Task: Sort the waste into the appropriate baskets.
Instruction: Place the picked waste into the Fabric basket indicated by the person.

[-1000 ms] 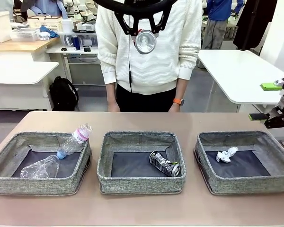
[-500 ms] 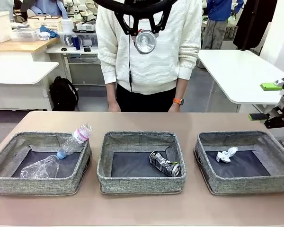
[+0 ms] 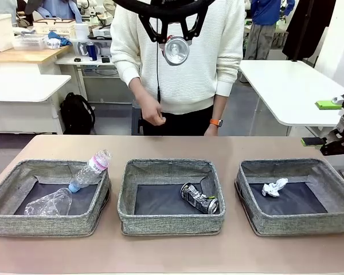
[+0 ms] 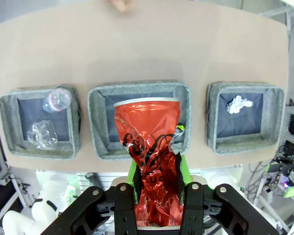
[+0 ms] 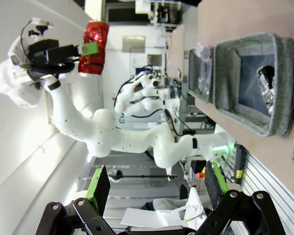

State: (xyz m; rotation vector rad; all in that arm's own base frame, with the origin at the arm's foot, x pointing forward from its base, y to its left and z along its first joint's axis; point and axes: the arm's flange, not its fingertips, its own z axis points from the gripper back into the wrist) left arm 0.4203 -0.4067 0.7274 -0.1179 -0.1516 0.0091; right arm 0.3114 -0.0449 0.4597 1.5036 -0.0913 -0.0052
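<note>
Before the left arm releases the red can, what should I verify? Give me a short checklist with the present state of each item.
1. Left end effector shut on the crushed red can: ok.
2. Can high above the middle basket: ok.
3. Middle basket has free floor beside the crushed black can: ok.
4. Person's hand away from the baskets: ok.
5. Right end effector open, off to the side: ok.
6. Can exactly centred over the basket: cannot tell.

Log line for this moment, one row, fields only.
left gripper: shut on crushed red can, high above middle basket | right gripper: open, empty | black can in middle basket | paper in right basket
</note>
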